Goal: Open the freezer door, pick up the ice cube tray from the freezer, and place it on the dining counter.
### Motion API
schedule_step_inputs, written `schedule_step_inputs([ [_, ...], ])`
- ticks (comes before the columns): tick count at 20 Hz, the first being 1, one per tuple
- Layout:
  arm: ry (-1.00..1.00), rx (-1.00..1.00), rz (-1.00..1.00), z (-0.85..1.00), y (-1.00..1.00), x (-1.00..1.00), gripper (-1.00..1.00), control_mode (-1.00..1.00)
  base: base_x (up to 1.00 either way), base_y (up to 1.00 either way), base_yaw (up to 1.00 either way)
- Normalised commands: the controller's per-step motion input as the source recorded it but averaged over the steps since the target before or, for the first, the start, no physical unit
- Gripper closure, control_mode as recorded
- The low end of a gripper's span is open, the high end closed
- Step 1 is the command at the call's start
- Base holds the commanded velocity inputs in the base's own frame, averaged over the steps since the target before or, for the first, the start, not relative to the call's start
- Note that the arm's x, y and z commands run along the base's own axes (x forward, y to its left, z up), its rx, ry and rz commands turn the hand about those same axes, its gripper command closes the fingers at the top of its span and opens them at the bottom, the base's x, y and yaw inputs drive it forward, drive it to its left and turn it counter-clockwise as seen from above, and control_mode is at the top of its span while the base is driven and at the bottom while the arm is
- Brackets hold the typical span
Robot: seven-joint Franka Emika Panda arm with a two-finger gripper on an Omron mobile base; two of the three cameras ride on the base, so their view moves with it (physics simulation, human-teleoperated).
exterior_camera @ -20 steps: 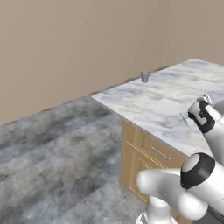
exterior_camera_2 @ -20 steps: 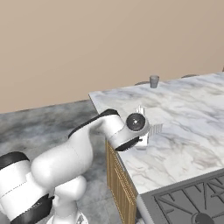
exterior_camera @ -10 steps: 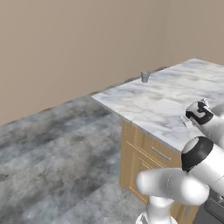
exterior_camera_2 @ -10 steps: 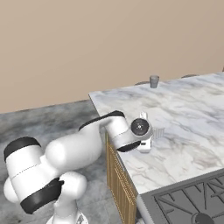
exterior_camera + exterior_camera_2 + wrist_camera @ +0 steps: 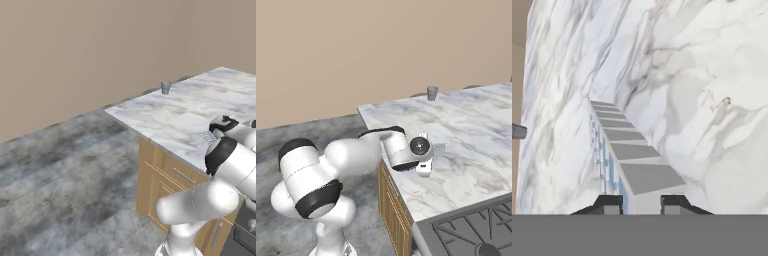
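Jaws: we see the gripper [image 5: 637, 202] closed on one end of the ice cube tray [image 5: 624, 155], a dark fingertip on each side of it in the hand view.
Tray: we find the ice cube tray low over the dining counter [image 5: 466, 130], near its front edge (whether it touches the marble, we cannot tell); in the right base view it pokes out just past the hand [image 5: 438, 148].
Worktop: white, grey-veined marble on a light wood base [image 5: 165, 175] with metal handles.
Far corner: we note a small grey cup [image 5: 432, 93] standing upright, well apart from the tray.
Near edge: a dark stove grate [image 5: 471, 232] sits beside the marble.
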Motion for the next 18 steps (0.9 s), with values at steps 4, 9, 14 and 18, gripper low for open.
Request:
schedule_step_inputs([
  [4, 0.07, 0.00, 0.00, -0.27, -0.10, 0.19, 1.00, -1.00, 0.00, 0.00, 0.00],
  [9, 0.09, 0.00, 0.00, -0.16, 0.00, 0.11, 1.00, -1.00, 0.00, 0.00, 0.00],
  [14, 0.14, -0.01, 0.00, 0.02, 0.00, 0.43, -1.00, -1.00, 0.00, 0.00, 0.00],
  [18, 0.00, -0.09, 0.00, 0.79, 0.01, -0.02, -1.00, -1.00, 0.00, 0.00, 0.00],
])
